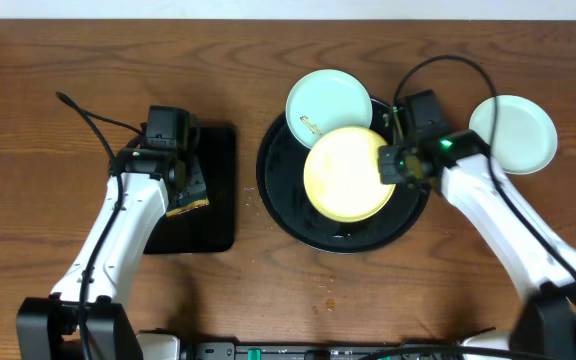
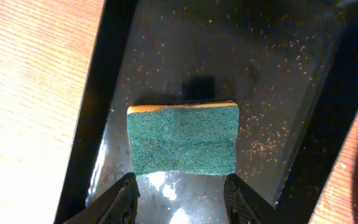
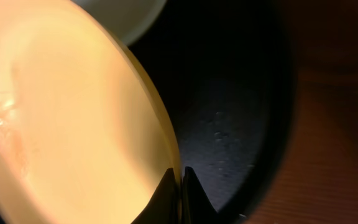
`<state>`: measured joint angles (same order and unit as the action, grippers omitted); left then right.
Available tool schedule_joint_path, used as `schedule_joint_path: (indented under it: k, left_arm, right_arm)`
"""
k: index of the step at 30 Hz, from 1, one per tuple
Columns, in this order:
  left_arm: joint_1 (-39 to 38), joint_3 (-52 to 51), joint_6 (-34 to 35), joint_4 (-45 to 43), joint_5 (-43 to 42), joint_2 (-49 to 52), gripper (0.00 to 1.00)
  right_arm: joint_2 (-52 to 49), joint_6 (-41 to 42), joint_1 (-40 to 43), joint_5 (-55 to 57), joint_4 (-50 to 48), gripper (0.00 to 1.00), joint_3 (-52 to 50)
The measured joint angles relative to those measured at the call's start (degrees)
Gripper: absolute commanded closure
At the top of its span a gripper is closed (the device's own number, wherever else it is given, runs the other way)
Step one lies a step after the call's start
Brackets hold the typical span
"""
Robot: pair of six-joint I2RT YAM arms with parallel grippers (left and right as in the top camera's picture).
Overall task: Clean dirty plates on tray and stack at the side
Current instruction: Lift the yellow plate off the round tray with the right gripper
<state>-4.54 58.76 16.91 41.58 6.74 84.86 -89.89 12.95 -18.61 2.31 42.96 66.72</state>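
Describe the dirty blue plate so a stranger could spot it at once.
Find the round black tray mid-table. On its upper-left rim sits a pale aqua plate, overlapped by the yellow plate. Unlike the other aqua plate on the wood to the right, it bears a small brown smear.

On wood table [image 1: 28,120]: round tray [image 1: 278,195], rectangular tray [image 1: 213,190], aqua plate [image 1: 513,133].

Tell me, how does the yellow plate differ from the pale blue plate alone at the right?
The yellow plate is over the round black tray; the pale blue plate lies on the tabletop. The right pincer pinches the yellow plate's rim; nothing touches the pale blue plate. Both are small, round and plain.
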Motion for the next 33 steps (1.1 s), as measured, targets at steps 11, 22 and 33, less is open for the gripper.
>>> schedule_joint_path:
  k: [11,22,33]
  left_arm:
    - [0.0,0.1,0.9,0.2,-0.6,-0.2,0.54]
    - [0.0,0.1,1.1,0.2,-2.8,-0.2,0.53]
    - [0.0,0.1,1.1,0.2,-3.4,-0.2,0.53]
  right_arm:
    - [13.2,-1.5,-12.3,25.3,-0.3,0.99,0.0]
    - [9.7,-1.9,-36.3,65.9,-1.3,0.99,0.0]
    - [3.1,0.3,-38.6,77.5,-2.0,0.99,0.0]
